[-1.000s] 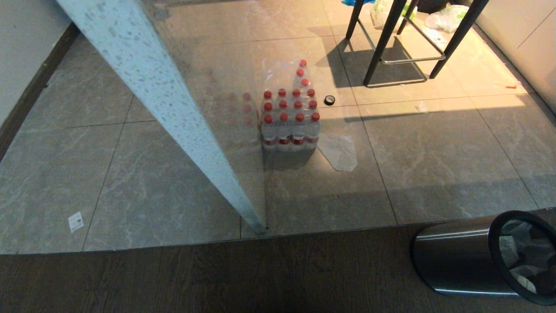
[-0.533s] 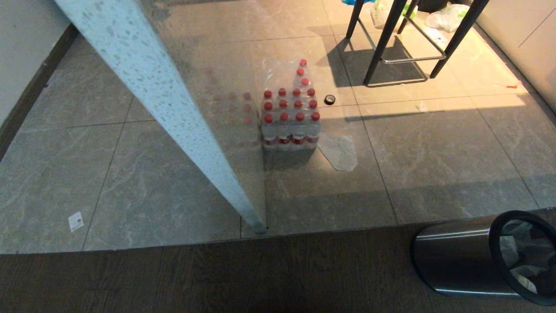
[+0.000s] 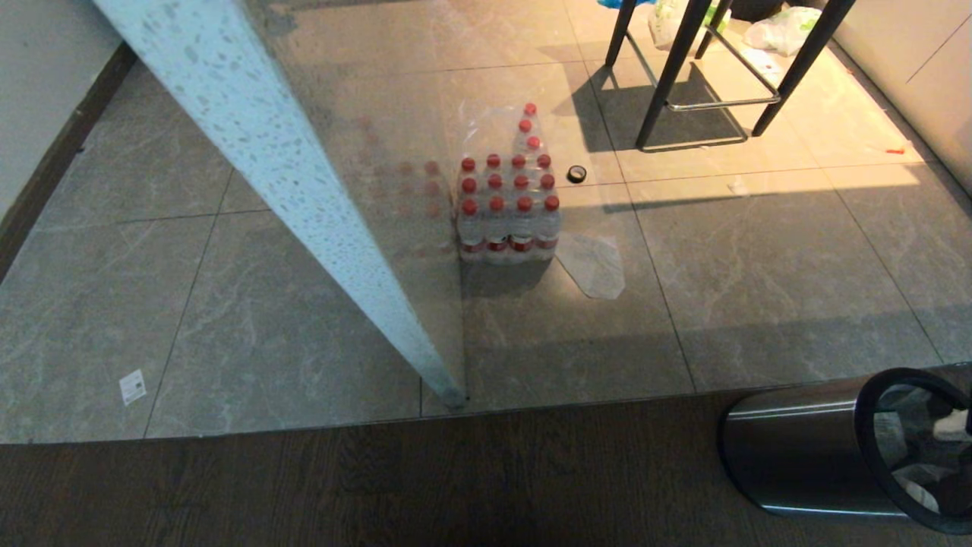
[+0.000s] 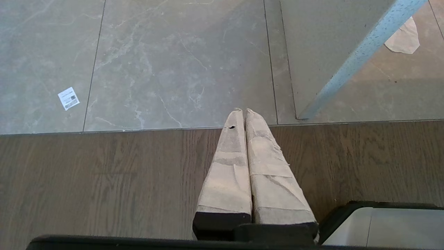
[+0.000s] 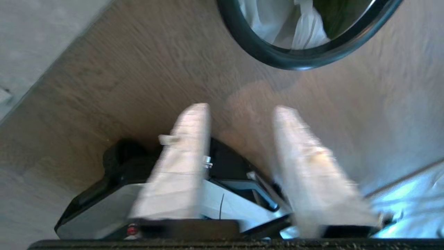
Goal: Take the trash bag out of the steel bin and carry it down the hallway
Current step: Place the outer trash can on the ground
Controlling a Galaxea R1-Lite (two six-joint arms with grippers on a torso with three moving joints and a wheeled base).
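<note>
Nearest: dark wood floor strip [image 3: 380,486] across the near edge. On it, near right, the steel bin [image 3: 797,452] w/ black rim, mouth tipped toward the right edge of head view. Inside it the trash bag [image 5: 301,24]: white crumpled plastic w/ some green showing, seen thru the rim in the right wrist view; in head view only pale folds inside the opening.

Right gripper [image 5: 242,111] hangs over the wood floor just short of the bin rim, fingers spread apart w/ nothing between them, not touching bag or bin. Blurred, so no finer detail. Below it, part of the robot's own base, black & silver.

Left gripper [image 4: 242,113] is above the wood strip on the left side, tips pointing at the seam where wood meets tile; its taped fingers are pressed together, nothing in them.

Past the seam: grey marble-look tile floor [image 3: 759,289]. A small white label [image 3: 132,387] lies on it, near left. A pale speckled panel edge [image 3: 304,190] runs diagonally from far left down to the seam at centre.

Mid floor: shrink-wrapped pack of water bottles [image 3: 507,209], red caps, upright. Just right of it a flat scrap of clear plastic [image 3: 592,262] & a small black tape roll [image 3: 576,174].

Far right: black-legged stool [image 3: 683,76], w/ light bags on the floor behind its legs.
</note>
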